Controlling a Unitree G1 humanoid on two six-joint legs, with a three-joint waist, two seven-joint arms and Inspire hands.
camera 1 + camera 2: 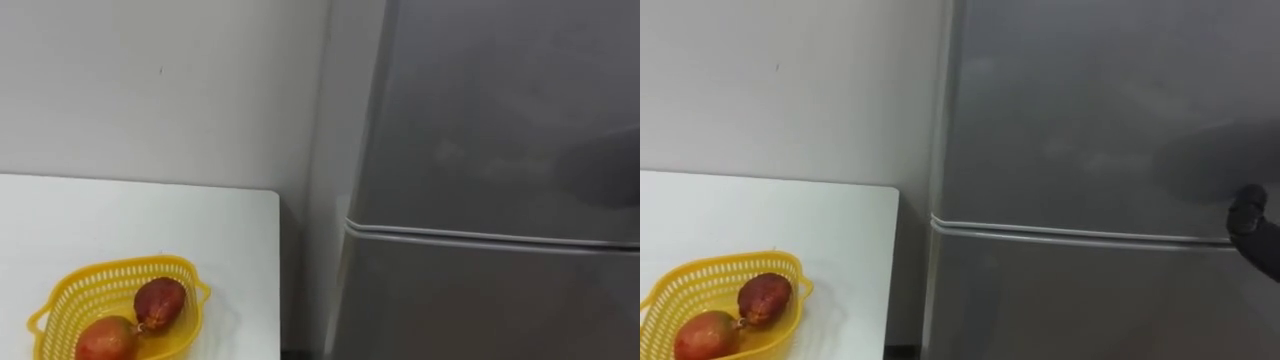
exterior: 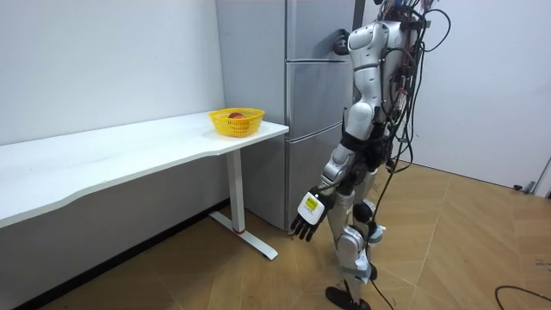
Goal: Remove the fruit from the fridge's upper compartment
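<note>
1. Right hand [image 1: 1252,228] comes in dark at the right edge of the right eye view, level with the seam between the fridge's two doors. In the room view it is raised against the fridge's upper part. I cannot tell whether its fingers are curled round anything.
2. I see the upper door [image 1: 500,110] filling the upper right of the left eye view, and it is shut, so whatever I am meant to fetch is hidden behind it.
3. What worries me is the grip. If the fingers sit on the flat face rather than behind an edge, I judge a pull would slide off and leave the door sealed. With the hand this close to the seam, it could also catch the lower door [image 1: 480,300] instead.
4. The upper door is plain grey with a smooth, dull sheen, and I can see no handle on it (hence my doubt about purchase). A thin pale line at the seam marks its bottom edge.
5. Left hand [image 2: 308,215] hangs low beside the robot's thigh in the room view, fingers relaxed and holding nothing.
6. Further out, the white table [image 1: 150,215] takes the lower left, just beside the fridge. A yellow basket [image 1: 120,265] near its corner holds two reddish fruits [image 1: 160,302] touching each other.
</note>
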